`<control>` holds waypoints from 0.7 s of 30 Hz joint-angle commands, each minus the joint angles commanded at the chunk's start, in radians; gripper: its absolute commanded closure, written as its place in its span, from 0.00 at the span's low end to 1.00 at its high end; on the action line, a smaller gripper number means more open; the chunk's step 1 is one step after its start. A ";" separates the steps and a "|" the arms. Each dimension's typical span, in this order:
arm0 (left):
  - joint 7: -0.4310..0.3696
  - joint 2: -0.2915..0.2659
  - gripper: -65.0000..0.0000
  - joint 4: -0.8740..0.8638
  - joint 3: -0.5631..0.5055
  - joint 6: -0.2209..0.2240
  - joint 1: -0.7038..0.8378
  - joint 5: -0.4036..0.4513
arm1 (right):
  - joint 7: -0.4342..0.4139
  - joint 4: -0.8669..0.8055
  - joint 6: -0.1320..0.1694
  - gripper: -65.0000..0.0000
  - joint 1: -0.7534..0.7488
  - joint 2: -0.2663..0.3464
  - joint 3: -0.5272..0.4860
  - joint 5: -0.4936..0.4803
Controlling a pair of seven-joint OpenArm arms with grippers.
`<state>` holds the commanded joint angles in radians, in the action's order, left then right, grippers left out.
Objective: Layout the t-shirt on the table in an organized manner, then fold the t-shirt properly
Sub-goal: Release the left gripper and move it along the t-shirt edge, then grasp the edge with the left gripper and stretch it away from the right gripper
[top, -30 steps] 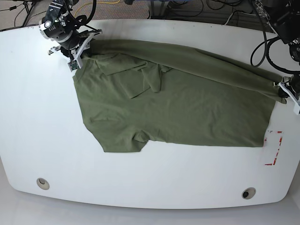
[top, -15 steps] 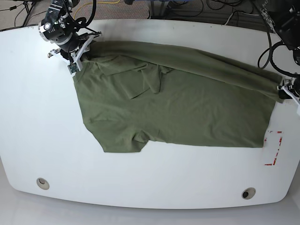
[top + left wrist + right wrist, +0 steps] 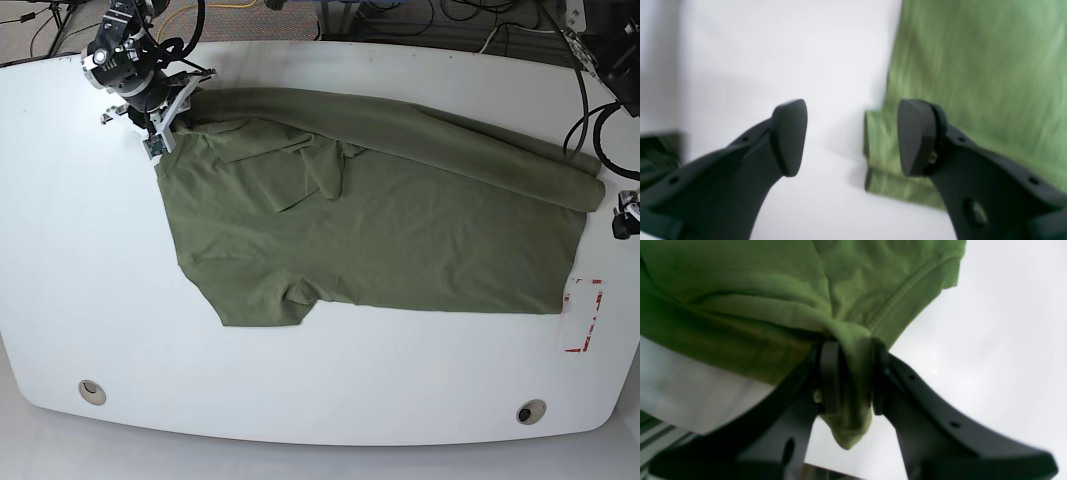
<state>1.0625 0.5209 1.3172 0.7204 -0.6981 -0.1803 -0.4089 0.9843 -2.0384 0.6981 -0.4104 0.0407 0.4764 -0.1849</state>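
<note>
The olive-green t-shirt (image 3: 380,230) lies spread across the white table (image 3: 90,270), its far edge folded over in a long roll toward the right. At the far left corner my right gripper (image 3: 163,128) is shut on a bunch of the t-shirt (image 3: 773,290), which is pinched between the fingers (image 3: 830,376) in the right wrist view. My left gripper (image 3: 624,214) sits just past the shirt's right end. In the left wrist view the left gripper (image 3: 851,138) is open over bare table, with the shirt's hemmed corner (image 3: 880,150) beside its right finger.
A red tape rectangle (image 3: 586,316) marks the table near the right edge. Two metal grommets (image 3: 91,390) (image 3: 530,411) sit near the front edge. Cables and arm bases crowd the far side beyond the table.
My left gripper has let go of the shirt's right end and pulled back to the right. The rolled edge now rests on the table. The right gripper keeps its hold and has barely moved.
</note>
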 joint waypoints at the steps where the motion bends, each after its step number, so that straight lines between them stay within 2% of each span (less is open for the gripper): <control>1: 0.000 -0.002 0.39 0.015 -0.008 0.000 0.017 0.000 | 0.000 0.000 0.000 0.79 0.009 -0.002 0.000 0.000; 7: -0.002 -0.078 0.39 0.109 -0.048 0.000 0.101 0.008 | -0.002 0.000 0.000 0.78 0.046 -0.008 0.000 -0.005; 11: -0.006 -0.120 0.39 0.133 -0.049 0.000 0.138 0.009 | -0.002 0.000 0.000 0.78 0.061 -0.012 0.005 -0.055; 16: -0.029 -0.161 0.39 0.129 -0.049 0.000 0.146 0.018 | 0.000 0.005 0.000 0.78 0.104 -0.026 0.071 -0.103; 18: -0.057 -0.173 0.39 0.129 -0.049 0.000 0.160 0.048 | 0.003 0.005 0.000 0.78 0.110 -0.038 0.107 -0.101; 21: -0.081 -0.178 0.39 0.129 -0.051 0.000 0.163 0.086 | 0.006 0.005 0.000 0.78 0.106 -0.026 0.133 -0.101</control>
<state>0.9812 0.3429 1.4461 0.6697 -0.6981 -0.0176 -0.3230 0.9904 -2.0338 0.6981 -0.3046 0.0146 0.6099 -0.2862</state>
